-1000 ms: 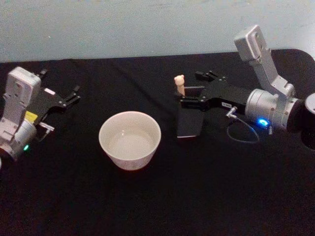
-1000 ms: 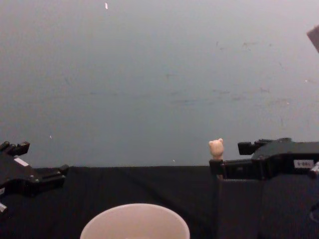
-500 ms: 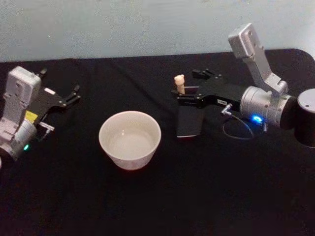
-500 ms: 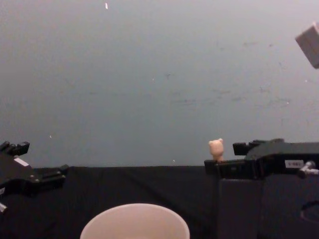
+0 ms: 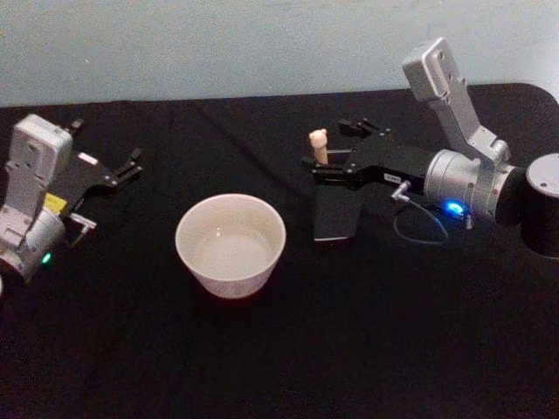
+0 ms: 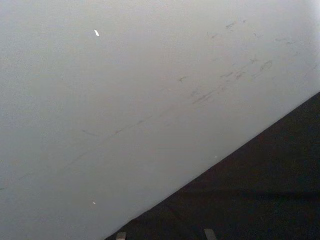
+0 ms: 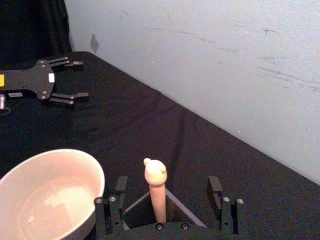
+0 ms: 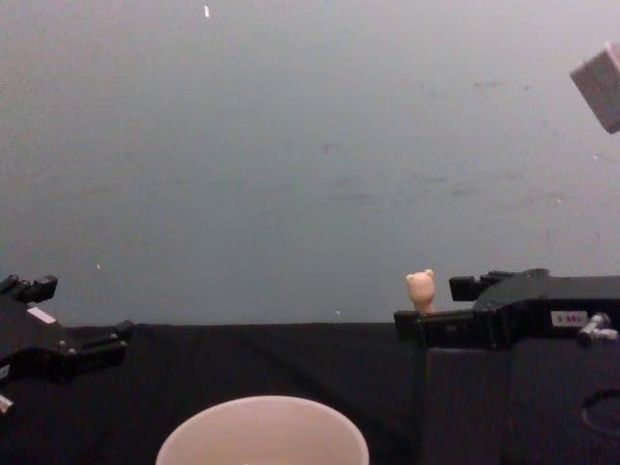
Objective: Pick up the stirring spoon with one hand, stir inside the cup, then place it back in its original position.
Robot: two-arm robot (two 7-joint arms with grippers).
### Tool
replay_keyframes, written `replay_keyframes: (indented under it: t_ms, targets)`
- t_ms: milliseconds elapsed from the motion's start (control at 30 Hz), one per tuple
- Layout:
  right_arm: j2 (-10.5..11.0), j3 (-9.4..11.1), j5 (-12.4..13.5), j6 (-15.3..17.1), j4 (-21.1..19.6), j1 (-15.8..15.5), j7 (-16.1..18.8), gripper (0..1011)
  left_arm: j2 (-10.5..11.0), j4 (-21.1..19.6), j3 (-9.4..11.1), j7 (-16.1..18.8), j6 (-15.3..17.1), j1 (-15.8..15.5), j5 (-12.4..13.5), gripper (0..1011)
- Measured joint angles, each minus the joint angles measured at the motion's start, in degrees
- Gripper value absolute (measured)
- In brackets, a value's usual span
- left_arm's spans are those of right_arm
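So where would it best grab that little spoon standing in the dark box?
Probably the pale handle of the stirring spoon, just below its eared knob: it stands upright, clear of the holder. Come in level from the side, as the open right end effector already brackets it.

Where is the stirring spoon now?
Head view: the stirring spoon stands upright in the dark grey holder, right of the cup, between the right gripper's open fingers.
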Motion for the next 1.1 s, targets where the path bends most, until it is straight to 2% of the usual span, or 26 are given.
replay_keyframes:
  t_ms: [133,400,433,600,733,767,867,900,967,1000,1100]
  targets:
    - [0.0,0.01,0.04,0.03,0.0,0.0,-0.01,977,0.0,0.0,0.0,0.0,0.0,0.0,0.0,1001]
    - [0.0,0.06,0.15,0.06,-0.01,-0.01,-0.03,794,0.0,0.0,0.0,0.0,0.0,0.0,0.0,1001]
    - [0.0,0.07,0.15,0.07,-0.01,-0.01,-0.03,737,0.0,0.0,0.0,0.0,0.0,0.0,0.0,1001]
    - [0.0,0.09,0.18,0.1,-0.01,-0.01,-0.06,578,0.0,0.0,0.0,0.0,0.0,0.0,0.0,1001]
    - [0.0,0.09,0.19,0.11,0.0,-0.01,-0.07,478,0.0,0.0,0.0,0.0,0.0,0.0,0.0,1001]
    - [0.0,0.09,0.19,0.12,-0.01,-0.01,-0.07,417,0.0,0.0,0.0,0.0,0.0,0.0,0.0,1001]
    - [0.0,0.09,0.2,0.13,-0.01,-0.01,-0.08,338,0.0,0.0,0.0,0.0,0.0,0.0,0.0,1001]
    - [0.0,0.09,0.21,0.14,0.0,-0.02,-0.08,273,0.0,0.0,0.0,0.0,0.0,0.0,0.0,1001]
    - [0.0,0.1,0.22,0.14,-0.01,-0.01,-0.08,243,0.0,0.0,0.0,0.0,0.0,0.0,0.0,1001]
    - [-0.01,0.09,0.22,0.14,-0.01,-0.01,-0.08,183,0.0,0.0,0.0,0.0,0.0,0.0,0.0,1001]
    - [0.0,0.09,0.24,0.14,-0.01,-0.01,-0.08,160,0.0,0.0,0.0,0.0,0.0,0.0,0.0,1002]
